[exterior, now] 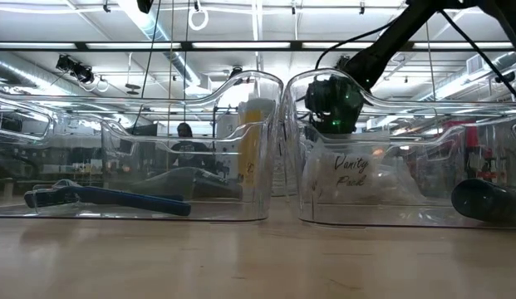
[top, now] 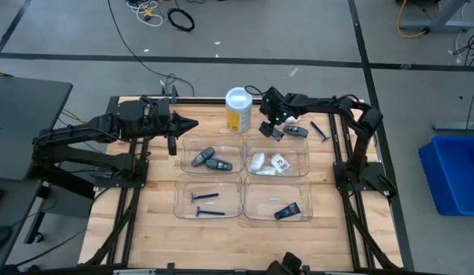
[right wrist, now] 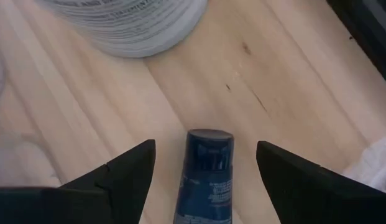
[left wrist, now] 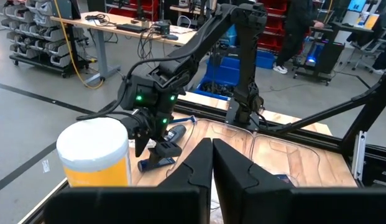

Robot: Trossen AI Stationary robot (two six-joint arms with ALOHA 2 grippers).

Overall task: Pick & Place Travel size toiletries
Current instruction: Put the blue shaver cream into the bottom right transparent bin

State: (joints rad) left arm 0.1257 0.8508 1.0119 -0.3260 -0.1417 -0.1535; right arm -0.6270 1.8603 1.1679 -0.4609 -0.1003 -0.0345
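A dark blue flat tube (right wrist: 205,180) lies on the wood beside the yellow canister (top: 238,109), its cap end (right wrist: 209,146) pointing away from my right wrist. My right gripper (right wrist: 206,149) slants down over it, open, with one finger on each side and a gap to both; the left wrist view shows the same gripper (left wrist: 150,134) above that tube (left wrist: 156,160). A grey oval stick (top: 296,131) and a blue razor (top: 320,131) lie on the table just right of it. My left gripper (top: 192,123) hovers shut at the far left, pointing level toward the canister.
Clear trays stand in the table's middle: one with grey oval sticks (top: 207,160), one with white packets (top: 271,162), one with blue razors (top: 206,205), one with a dark tube (top: 286,211). The canister's base (right wrist: 130,25) stands close beyond the tube.
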